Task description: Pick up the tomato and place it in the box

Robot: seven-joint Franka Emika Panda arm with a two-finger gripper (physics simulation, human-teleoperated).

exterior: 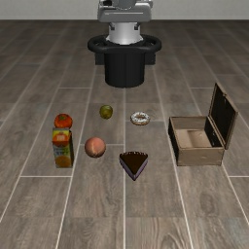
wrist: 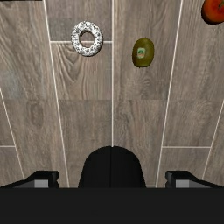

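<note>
The red tomato lies on the wooden floor at the exterior view's left, just behind an orange juice carton. In the wrist view the tomato is cut off by the picture's edge, beyond the kiwi. The brown box stands at the exterior view's right with its lid raised. My gripper is open and holds nothing. It hangs high above the floor near the robot's black base, far from the tomato.
A kiwi and a sprinkled donut lie in front of the base. A peach and a chocolate cake slice lie farther forward. The donut lies beside the kiwi.
</note>
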